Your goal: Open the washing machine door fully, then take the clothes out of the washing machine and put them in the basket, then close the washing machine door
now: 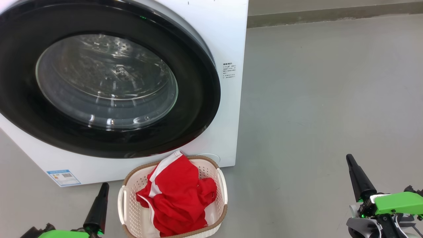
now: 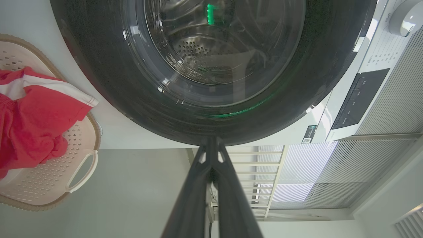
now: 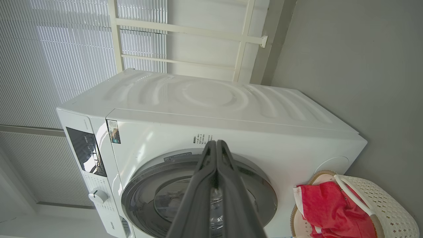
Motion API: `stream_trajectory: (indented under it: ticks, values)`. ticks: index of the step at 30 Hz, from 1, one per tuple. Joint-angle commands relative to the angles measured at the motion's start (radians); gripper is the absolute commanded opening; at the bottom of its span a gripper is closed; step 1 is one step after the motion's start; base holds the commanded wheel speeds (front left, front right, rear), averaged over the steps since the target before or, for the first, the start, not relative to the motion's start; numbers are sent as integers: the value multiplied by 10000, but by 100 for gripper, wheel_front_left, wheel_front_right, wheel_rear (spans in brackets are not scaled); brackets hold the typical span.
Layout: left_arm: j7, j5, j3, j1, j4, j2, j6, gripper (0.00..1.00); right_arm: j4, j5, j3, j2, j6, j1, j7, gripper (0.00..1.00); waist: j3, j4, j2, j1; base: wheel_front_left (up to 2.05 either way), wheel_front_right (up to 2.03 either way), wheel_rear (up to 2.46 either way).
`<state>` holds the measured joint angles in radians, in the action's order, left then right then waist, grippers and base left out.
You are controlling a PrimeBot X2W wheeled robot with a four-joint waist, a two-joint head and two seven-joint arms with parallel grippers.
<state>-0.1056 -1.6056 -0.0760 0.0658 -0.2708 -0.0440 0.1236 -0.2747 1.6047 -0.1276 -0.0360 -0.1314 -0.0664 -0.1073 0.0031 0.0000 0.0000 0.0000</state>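
Bare grey floor runs to a wall beyond the white washing machine. The washing machine door lies ahead of the left pincer and looks flush with the front, though whether it has latched I cannot tell. Both pincers are pressed narrow and hold nothing; the right pincer stands well off to the side. The basket sits just to the right of the left pincer, with the red clothes heaped inside. The risks, as I judge them: an unlatched door could swing out, and a sideways move of the left arm could knock the basket. The basket opens upward, its handles roughly parallel to that pincer's fingers; its long axis is unclear, since the near rim is cut off. A white-trimmed corner of the clothes points over the far rim toward the machine and could slip out.
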Motion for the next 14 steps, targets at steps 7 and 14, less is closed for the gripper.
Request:
stream_trajectory:
  ticks: [7, 14]
  values:
    - [-75, -31, -375, 421, 260, -72, 71, 0, 299, 35, 133, -143, 7, -416, -64, 0, 0, 0, 0, 0, 0, 0, 0]
    - [-76, -30, -377, 421, 260, -71, 71, 0, 299, 36, 133, -143, 7, -416, -63, 0, 0, 0, 0, 0, 0, 0, 0]
